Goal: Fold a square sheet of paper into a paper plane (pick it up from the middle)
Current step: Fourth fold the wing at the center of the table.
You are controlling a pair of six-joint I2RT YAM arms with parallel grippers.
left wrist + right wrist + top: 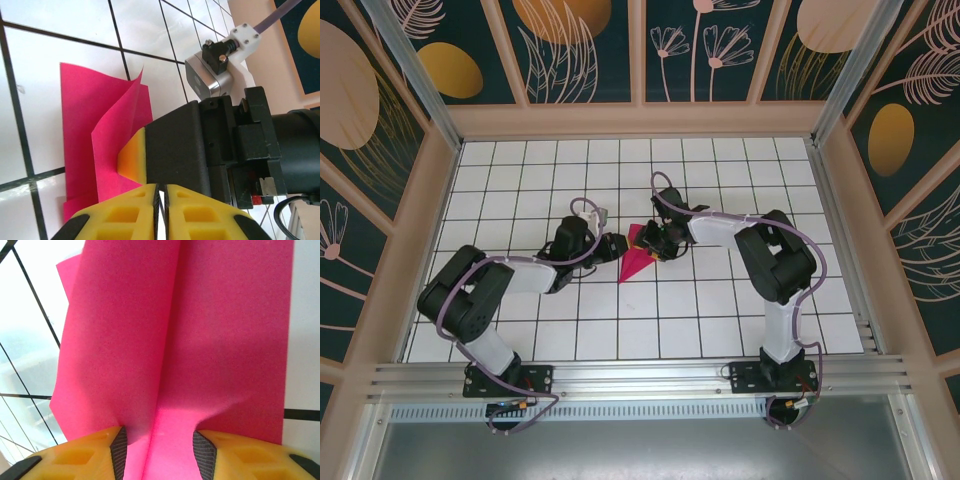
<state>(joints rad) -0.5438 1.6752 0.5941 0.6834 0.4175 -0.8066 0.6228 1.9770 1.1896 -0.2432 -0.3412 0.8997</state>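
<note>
- paper plane (636,258) lay part-folded on worktop (740,310)
- right jaws half open astride its crease, pads (202,452) touching it
- left jaws shut at its edge
- arms low, facing

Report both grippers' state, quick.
Left gripper: shut, nothing visibly held.
Right gripper: open, astride the crease of the folded pink paper.

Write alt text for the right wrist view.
Pink paper with a lengthwise crease lies on a white gridded table. At the bottom edge, the right hand is open, its yellow fingers either side of the crease.
</note>
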